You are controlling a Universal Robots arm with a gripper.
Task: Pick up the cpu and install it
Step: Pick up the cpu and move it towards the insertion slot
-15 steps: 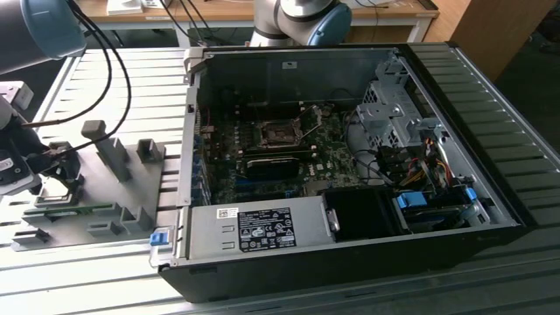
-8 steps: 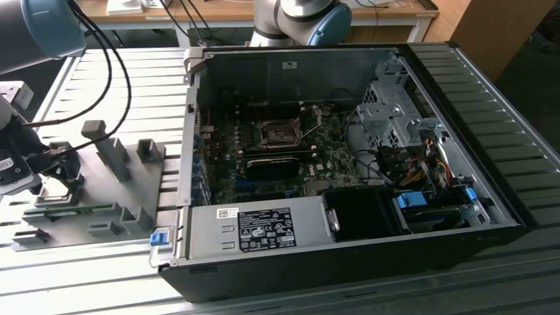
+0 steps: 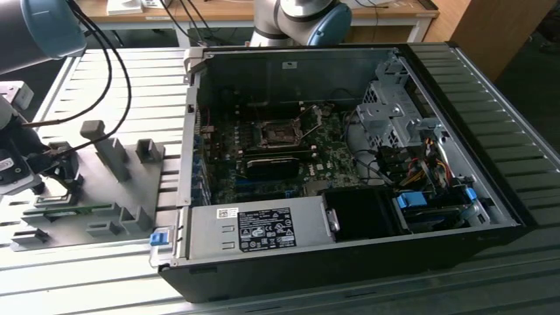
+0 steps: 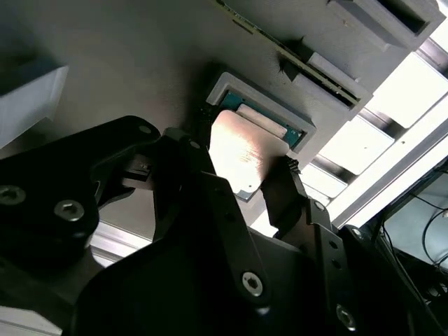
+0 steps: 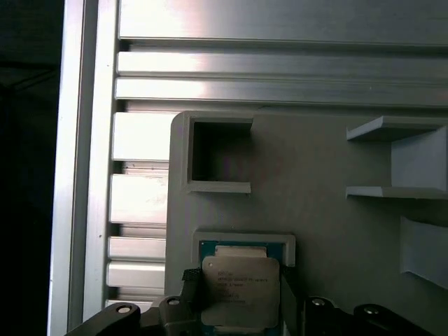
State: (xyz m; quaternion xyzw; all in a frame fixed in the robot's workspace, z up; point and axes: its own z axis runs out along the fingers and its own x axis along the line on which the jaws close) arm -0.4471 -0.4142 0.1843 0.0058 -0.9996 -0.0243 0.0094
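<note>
While the gripper's point(image 4: 241, 178) black, angular fingers point(image 4: 283, 192) clamp two opposite edges of the cpu point(image 5: 241, 290), the flat square chip shows its brushed silvery top at the mouth of a shallow, raised-rim pocket point(image 5: 245, 240). That pocket is moulded into a matte grey plastic fixture plate point(image 3: 131, 190), which lies on the ribbed aluminium table point(image 3: 131, 72) beside the open metal computer case point(image 3: 455, 131), on the exterior view's left.

robot arm point(image 3: 39, 26) bent down at the exterior view's left, black gripper point(image 4: 243, 162) pointing downward, fingers point(image 4: 281, 192) clamped on opposite edges of the cpu point(image 4: 241, 147)
</note>
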